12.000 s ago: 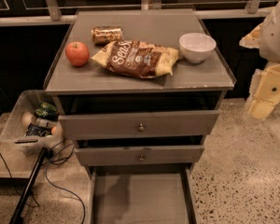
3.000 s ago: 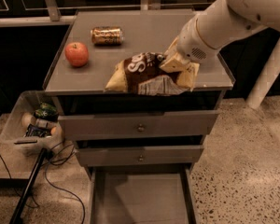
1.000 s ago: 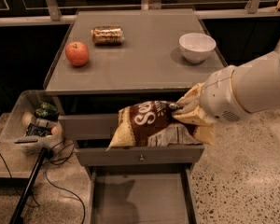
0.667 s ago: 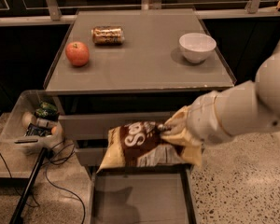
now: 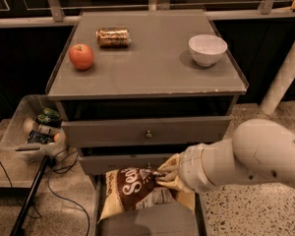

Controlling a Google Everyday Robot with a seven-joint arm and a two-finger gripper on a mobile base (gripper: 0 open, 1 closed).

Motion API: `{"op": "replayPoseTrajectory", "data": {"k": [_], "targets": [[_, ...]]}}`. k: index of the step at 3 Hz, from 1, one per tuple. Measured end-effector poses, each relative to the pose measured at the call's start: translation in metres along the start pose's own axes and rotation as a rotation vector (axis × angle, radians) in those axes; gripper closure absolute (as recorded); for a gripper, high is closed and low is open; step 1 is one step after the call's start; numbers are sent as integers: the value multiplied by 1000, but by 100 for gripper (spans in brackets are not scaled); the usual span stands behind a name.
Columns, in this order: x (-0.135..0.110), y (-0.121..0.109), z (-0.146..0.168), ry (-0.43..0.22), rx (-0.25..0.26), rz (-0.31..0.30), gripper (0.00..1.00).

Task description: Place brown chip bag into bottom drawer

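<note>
Brown chip bag (image 5: 132, 190) in claw (image 5: 164, 176) above bottom drawer (image 5: 153, 224).

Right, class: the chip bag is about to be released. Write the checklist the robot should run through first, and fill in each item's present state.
1. Bottom drawer open: ok.
2. Gripper, low over the drawer, shut on the chip bag: ok.
3. Bag above the drawer floor: ok.
4. Bag's left corner inside the drawer's left wall: cannot tell.
5. Bag resting on the floor: cannot tell.
6. Apple, can and bowl up on the cabinet, out of the way: ok.
</note>
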State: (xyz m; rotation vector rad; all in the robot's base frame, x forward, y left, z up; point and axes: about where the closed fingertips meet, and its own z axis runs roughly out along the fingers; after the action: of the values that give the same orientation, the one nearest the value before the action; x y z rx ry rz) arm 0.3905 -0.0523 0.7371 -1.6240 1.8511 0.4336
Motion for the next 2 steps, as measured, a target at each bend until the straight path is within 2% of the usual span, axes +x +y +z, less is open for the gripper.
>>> {"op": "replayPoseTrajectory", "data": {"k": [1, 2], "targets": [[30, 9, 36, -8, 27, -34, 100], [59, -15, 64, -6, 90, -62, 100]]}}
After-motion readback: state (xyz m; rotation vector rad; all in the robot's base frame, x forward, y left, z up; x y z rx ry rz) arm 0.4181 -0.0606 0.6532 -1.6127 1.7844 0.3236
